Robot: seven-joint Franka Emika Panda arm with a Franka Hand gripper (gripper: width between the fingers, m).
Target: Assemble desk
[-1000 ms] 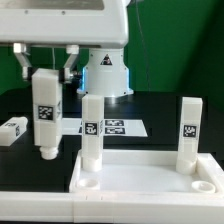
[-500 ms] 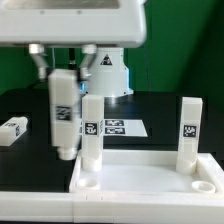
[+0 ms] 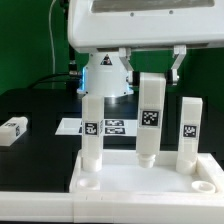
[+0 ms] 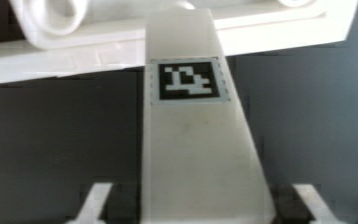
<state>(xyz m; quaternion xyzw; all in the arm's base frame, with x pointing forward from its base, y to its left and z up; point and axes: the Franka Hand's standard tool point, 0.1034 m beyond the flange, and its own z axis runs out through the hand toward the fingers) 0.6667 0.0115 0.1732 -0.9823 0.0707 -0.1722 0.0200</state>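
Desk assembly, one leg in the air. The gripper (image 3: 151, 72) is clamped on the upper end of the carried leg (image 3: 150, 118). This leg hangs upright between the two standing legs, its tag facing the exterior view. In the wrist view the fingers (image 4: 98, 205) flank the carried leg on either side. Its lower end is low over the tabletop (image 3: 150, 178), inside the rim; whether it touches the surface cannot be told. The first standing leg (image 3: 92, 130) rises from the far corner at the exterior view's left and the second standing leg (image 3: 190, 130) from the far corner at the exterior view's right, both upright. A round socket (image 3: 88, 183) shows at the near corner on the exterior view's left. The spare leg (image 3: 12, 130) lies flat on the black table (image 3: 40, 150), well apart from the tabletop. The marker board (image 3: 112, 127) lies behind the standing legs
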